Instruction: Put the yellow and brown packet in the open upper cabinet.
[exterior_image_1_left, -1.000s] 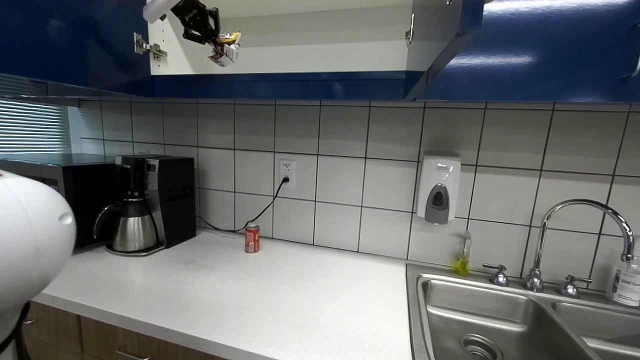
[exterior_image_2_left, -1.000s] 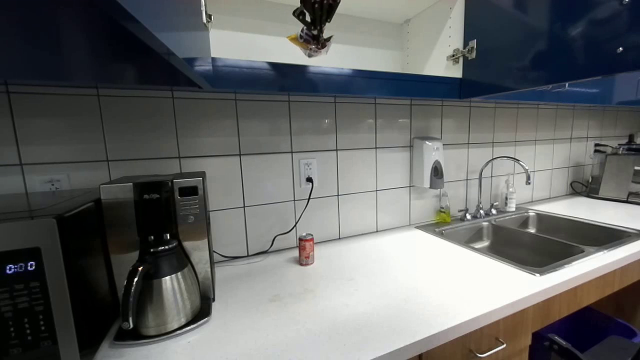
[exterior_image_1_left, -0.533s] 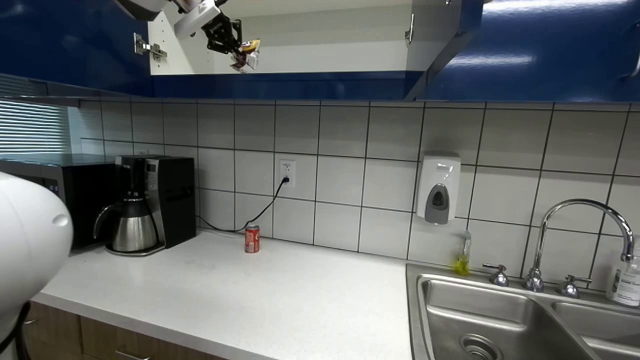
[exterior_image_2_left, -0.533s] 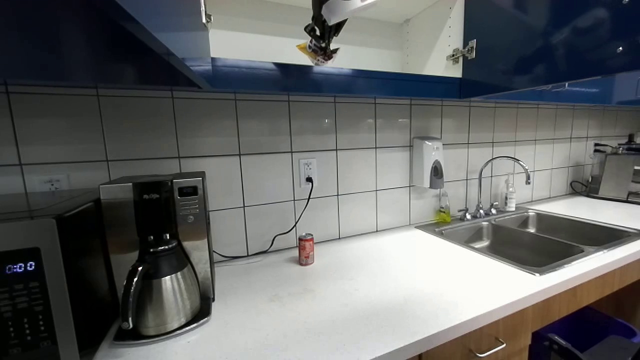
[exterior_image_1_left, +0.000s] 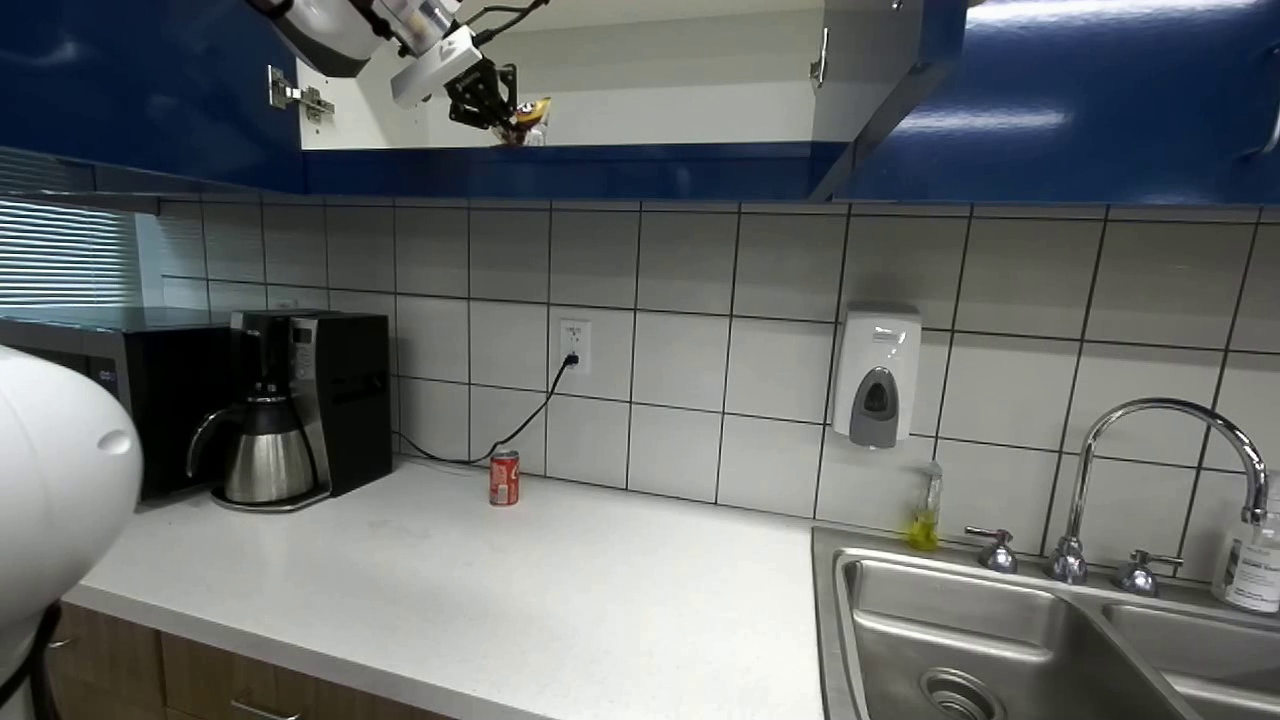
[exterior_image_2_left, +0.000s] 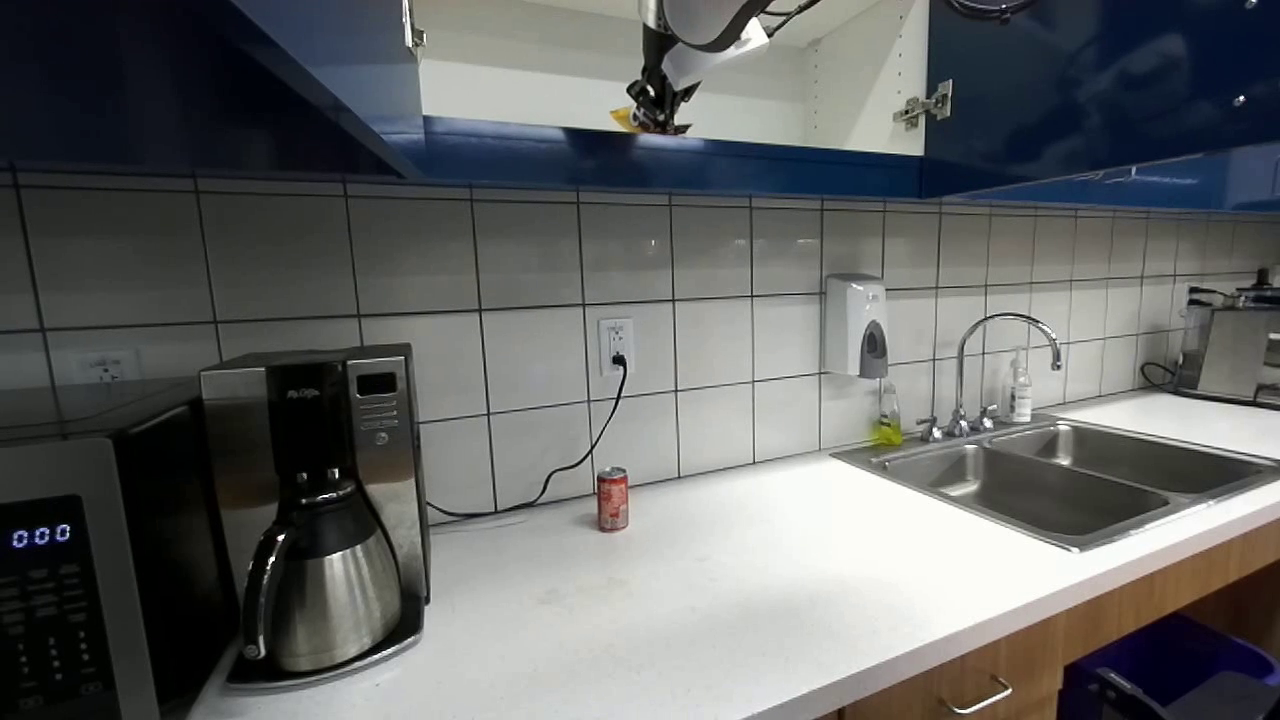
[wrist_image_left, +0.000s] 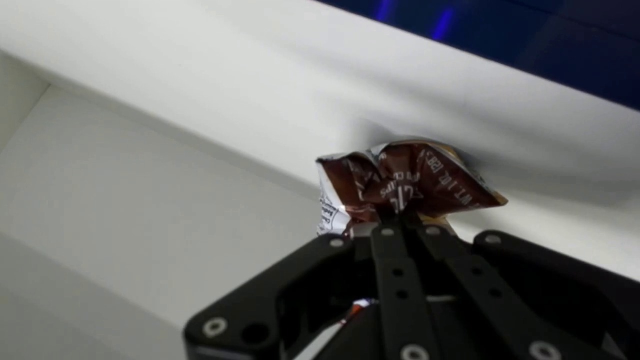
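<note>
**Small crinkled yellow and brown snack packet (wrist_image_left: 410, 182) pinched low inside the glossy dark blue, cream-lined open upper cabinet (exterior_image_1_left: 680, 110)**

The black two-fingered gripper (wrist_image_left: 398, 215) has its fingers drawn together on the packet, nipping it tightly between the tips. Up close in the wrist view, the wrapper puckers there and spreads to both sides, mostly brown with white lettering. In both exterior views a yellow part shows by the black fingers, while the packet's lower end is hidden behind the cabinet's dark blue front lip (exterior_image_1_left: 570, 172). It throws a shadow on the pale cabinet floor; whether it touches, I can't tell. A jointed white robot arm (exterior_image_1_left: 335, 35) slants down to it.

Below, on the smooth white countertop (exterior_image_1_left: 560, 590), a small red cylindrical can (exterior_image_1_left: 504, 478) stands upright near the tiled wall. A black and silver coffee maker (exterior_image_2_left: 310, 430) holds a rounded steel carafe (exterior_image_2_left: 340, 600), just beside a boxy dark microwave (exterior_image_2_left: 125, 590). Well apart from them sits a double-basin steel sink (exterior_image_1_left: 830, 600), a white and grey soap dispenser (exterior_image_1_left: 880, 370) on the tiles above.
</note>
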